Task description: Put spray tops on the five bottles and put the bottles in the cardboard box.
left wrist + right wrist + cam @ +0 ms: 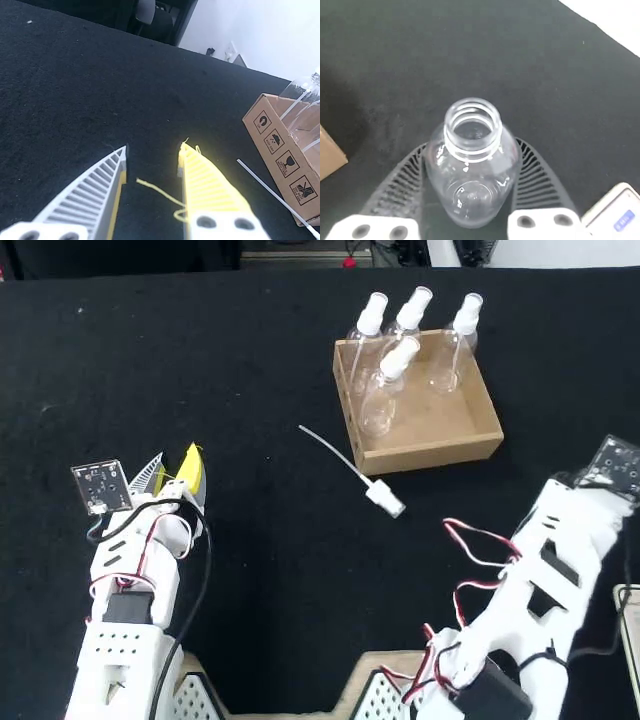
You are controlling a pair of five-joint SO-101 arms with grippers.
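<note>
A clear open-necked bottle [472, 165] with no spray top stands between the black fingers of my right gripper [472, 146], which is shut on its body. The right arm [560, 560] is at the table's front right. A loose spray top [385, 500] with its long thin tube [270, 192] lies on the black cloth in front of the cardboard box [425, 455]. Inside the box are several clear bottles [380, 400] with white spray tops. My left gripper [177, 455], at the front left, is open just above the cloth, with nothing between its grey and yellow fingers [205, 180].
The box's printed side wall [285, 155] is to the right of my left gripper. A small white device [615, 215] lies beside the right gripper, at the table's right edge [628, 620]. Black cloth covers the table between the arms.
</note>
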